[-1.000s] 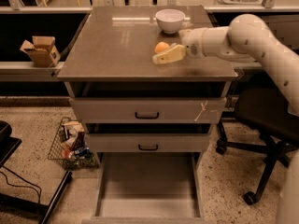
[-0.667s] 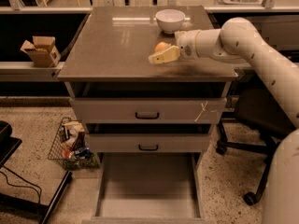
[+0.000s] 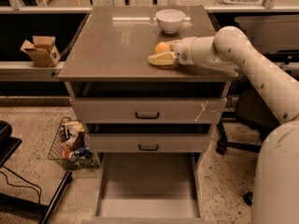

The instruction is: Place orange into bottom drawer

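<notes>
The orange [image 3: 162, 46] rests on the grey cabinet top [image 3: 117, 45], in front of a white bowl [image 3: 170, 20]. My gripper [image 3: 162, 55] is down at the cabinet top right at the orange, reaching in from the right, with the orange sitting in its cream tip. The bottom drawer [image 3: 148, 183] is pulled out wide at floor level, and its flat grey floor is bare. The two upper drawers [image 3: 147, 111] with black handles are closed.
A cardboard box [image 3: 41, 49] sits on a ledge at the left. A wire basket [image 3: 70, 144] of items stands on the floor left of the cabinet. An office chair [image 3: 243, 115] stands at the right. Dark equipment [image 3: 9, 148] is at the lower left.
My gripper has moved a little to the left along the cabinet top, closing in on the orange. The orange has stayed in about the same place.
</notes>
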`<state>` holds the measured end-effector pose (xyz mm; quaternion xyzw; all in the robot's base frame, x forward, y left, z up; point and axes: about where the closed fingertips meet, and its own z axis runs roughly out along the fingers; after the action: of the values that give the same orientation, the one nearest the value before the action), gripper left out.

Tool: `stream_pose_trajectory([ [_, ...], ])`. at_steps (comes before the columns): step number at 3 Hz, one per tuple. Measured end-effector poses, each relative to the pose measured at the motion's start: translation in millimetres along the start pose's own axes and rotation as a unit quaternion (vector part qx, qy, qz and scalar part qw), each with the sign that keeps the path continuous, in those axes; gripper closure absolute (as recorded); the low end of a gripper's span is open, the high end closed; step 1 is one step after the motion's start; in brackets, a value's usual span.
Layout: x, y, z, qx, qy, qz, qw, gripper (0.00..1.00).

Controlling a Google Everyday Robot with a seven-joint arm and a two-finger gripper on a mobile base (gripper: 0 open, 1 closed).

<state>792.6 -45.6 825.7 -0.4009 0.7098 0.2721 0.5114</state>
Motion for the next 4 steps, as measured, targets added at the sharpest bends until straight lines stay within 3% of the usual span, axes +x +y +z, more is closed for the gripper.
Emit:
stream_pose_trajectory([
  [2,1.9,-0.3,1.2,-0.001,0.000,0.000,1.0000,0.84],
  [3,1.9,-0.3,1.3,-0.001,0.000,0.000,1.0000,1.00],
  [4,1.9,-0.3,1.3,-0.001,0.000,0.000,1.0000,1.00],
])
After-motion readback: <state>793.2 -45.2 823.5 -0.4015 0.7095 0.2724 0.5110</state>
